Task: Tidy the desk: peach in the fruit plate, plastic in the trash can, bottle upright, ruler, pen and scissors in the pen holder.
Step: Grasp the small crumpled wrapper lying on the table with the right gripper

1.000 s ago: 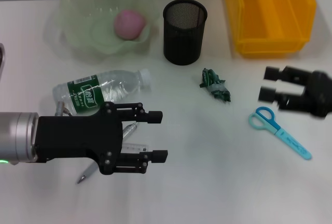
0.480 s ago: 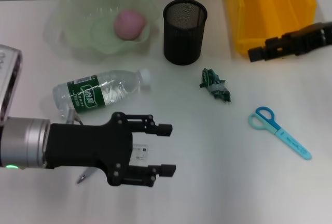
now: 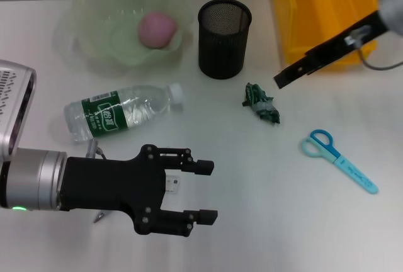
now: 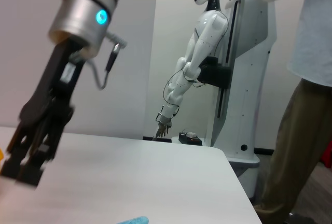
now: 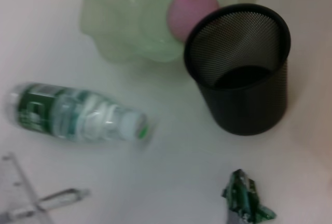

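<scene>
The pink peach point(image 3: 157, 29) lies in the pale green fruit plate point(image 3: 82, 39). The clear bottle point(image 3: 119, 113) with a green label lies on its side. My left gripper point(image 3: 204, 191) is open and empty, hovering over the clear ruler point(image 3: 171, 184) and the pen point(image 3: 101, 214). The crumpled green plastic point(image 3: 261, 105) lies in front of the black mesh pen holder point(image 3: 224, 39). My right gripper point(image 3: 281, 81) points down just right of and above the plastic. The blue scissors point(image 3: 340, 158) lie at the right. The right wrist view shows the plastic point(image 5: 246, 198), pen holder point(image 5: 241, 73) and bottle point(image 5: 72, 117).
A yellow bin point(image 3: 327, 17) stands at the back right, behind my right arm. The left wrist view shows my right arm point(image 4: 52, 105) over the white table point(image 4: 155, 182), with a person and another robot beyond the table's edge.
My right arm left the spot above the scissors, swung back toward the bin, and now reaches down toward the plastic. My left gripper moved a little nearer the front edge.
</scene>
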`<move>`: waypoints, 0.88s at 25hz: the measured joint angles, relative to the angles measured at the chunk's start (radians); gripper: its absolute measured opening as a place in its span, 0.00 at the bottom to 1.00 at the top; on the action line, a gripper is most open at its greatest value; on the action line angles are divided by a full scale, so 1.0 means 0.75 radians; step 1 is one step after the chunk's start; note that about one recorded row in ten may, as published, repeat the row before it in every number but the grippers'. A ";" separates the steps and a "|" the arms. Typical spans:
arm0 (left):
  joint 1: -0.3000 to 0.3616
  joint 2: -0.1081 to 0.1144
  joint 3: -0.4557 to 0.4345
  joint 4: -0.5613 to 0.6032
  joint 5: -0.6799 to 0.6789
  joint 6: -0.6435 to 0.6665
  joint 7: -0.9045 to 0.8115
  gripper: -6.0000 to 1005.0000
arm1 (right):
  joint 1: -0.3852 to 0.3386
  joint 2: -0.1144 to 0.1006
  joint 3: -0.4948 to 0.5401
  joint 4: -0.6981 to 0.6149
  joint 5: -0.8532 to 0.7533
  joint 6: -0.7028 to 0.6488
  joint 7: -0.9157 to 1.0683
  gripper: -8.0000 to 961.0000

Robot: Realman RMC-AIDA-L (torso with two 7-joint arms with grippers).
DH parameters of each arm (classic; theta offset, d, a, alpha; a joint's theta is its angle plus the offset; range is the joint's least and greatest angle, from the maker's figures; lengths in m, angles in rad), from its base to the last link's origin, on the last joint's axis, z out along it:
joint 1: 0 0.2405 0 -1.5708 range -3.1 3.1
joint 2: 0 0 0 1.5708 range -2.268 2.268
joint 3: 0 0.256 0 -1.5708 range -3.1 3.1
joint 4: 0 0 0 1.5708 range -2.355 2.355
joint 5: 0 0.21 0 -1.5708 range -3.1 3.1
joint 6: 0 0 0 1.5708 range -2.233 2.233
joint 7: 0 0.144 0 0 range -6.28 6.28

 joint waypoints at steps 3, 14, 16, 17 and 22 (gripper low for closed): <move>-0.005 -0.003 0.000 0.000 -0.016 0.000 0.019 0.70 | 0.032 0.013 -0.087 0.065 -0.033 0.080 0.030 0.85; -0.010 -0.004 0.009 0.000 -0.073 -0.050 0.017 0.70 | 0.073 0.054 -0.140 0.213 -0.042 0.268 0.037 0.85; -0.010 -0.004 0.014 -0.002 -0.086 -0.101 0.007 0.70 | 0.073 0.058 -0.153 0.228 -0.040 0.296 0.035 0.85; -0.009 -0.004 0.016 -0.002 -0.087 -0.110 0.008 0.70 | 0.067 0.061 -0.183 0.243 -0.034 0.331 0.035 0.85; -0.009 -0.006 0.017 -0.002 -0.101 -0.132 0.017 0.70 | 0.070 0.063 -0.208 0.297 -0.032 0.404 0.037 0.85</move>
